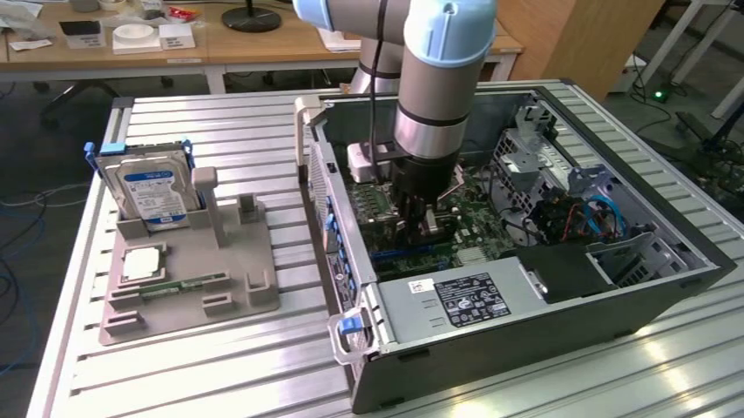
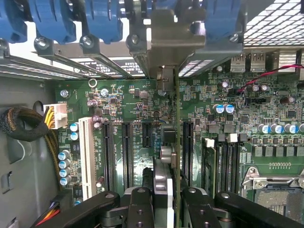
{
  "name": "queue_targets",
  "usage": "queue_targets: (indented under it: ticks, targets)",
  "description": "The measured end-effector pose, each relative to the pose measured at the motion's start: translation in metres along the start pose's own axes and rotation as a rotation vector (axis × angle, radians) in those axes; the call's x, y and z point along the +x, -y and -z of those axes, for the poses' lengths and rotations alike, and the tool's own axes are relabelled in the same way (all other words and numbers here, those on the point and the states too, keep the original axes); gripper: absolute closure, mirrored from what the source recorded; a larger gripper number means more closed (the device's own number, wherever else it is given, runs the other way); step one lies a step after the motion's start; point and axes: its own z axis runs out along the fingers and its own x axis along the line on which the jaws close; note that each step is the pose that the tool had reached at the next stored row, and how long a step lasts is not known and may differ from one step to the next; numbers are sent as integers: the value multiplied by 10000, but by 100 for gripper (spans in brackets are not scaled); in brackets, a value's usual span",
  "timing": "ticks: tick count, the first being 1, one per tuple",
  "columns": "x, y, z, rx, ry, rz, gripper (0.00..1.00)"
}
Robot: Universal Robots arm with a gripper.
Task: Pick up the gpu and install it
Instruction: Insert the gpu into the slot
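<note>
Arm reaching down into the open computer case [image 1: 651, 261] on the slatted table [image 1: 233, 366].
The exterior view gives the case and the grey holder tray [image 1: 186, 287] with 1 hard drive [image 1: 152, 187]; the wrist view gives the motherboard [image 2: 118, 109], where the gripper [image 2: 164, 199] pinches the gpu [image 2: 176, 142], seen edge-on over the black slots, its cooler and bracket hard to make out.

The arm [image 1: 433, 87] hides most of the gpu [image 2: 177, 142] in the exterior view. In the wrist view the gpu stands edge-on, its faces unseen, and the fingers [image 2: 142, 209] are cut off by the edge.
</note>
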Motion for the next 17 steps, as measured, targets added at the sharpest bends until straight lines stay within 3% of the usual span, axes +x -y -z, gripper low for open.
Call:
queue_targets:
  ticks: [17]
  targets:
    - [-11,-1,-15,-1,-1,0,72]
